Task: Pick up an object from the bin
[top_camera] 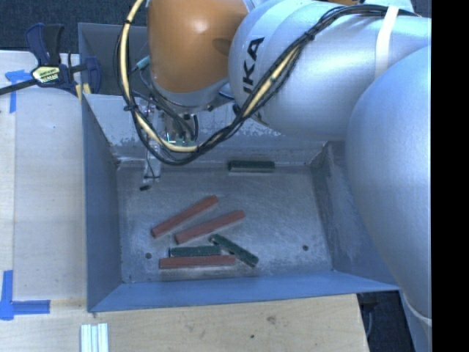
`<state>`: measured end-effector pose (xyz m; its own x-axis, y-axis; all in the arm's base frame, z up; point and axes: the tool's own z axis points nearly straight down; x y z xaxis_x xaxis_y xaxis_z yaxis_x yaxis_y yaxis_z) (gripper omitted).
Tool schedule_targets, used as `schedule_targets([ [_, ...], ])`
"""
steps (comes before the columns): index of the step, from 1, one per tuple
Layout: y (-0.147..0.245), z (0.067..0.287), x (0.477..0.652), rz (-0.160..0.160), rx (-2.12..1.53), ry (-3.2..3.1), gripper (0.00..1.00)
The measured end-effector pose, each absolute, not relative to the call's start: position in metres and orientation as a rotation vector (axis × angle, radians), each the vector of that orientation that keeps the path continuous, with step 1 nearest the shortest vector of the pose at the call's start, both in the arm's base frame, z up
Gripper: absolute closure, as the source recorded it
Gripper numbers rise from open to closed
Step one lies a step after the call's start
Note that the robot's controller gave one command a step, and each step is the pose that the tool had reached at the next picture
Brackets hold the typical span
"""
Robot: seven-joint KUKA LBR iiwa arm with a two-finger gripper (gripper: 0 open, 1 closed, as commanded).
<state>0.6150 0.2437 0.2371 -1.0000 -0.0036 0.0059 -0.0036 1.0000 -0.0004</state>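
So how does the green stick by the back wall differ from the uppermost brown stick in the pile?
The green stick is dark green; the uppermost brown stick is reddish brown. The green stick lies alone, level along the back wall; the uppermost brown stick lies slanted, further forward. Both are slim flat sticks.

We saw a blue-grey bin (pixel 99 218), its floor speckled pale. The upper stick (pixel 185 216), middle stick (pixel 209 226) and front stick (pixel 198 262) were reddish brown. The back stick (pixel 250 166) and slanted stick (pixel 236 250) were dark green. The wrist cover (pixel 194 35) was orange, the arm (pixel 330 72) silver-grey, and the cables (pixel 157 141) yellow and black.
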Motion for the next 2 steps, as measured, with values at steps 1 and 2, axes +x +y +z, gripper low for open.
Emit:
schedule_targets([
  [1,0.242,0.243,0.617,-0.002,0.000,-3.145,0.00],
  [2,0.208,0.178,0.607,-0.001,0.252,-3.136,0.00],
])
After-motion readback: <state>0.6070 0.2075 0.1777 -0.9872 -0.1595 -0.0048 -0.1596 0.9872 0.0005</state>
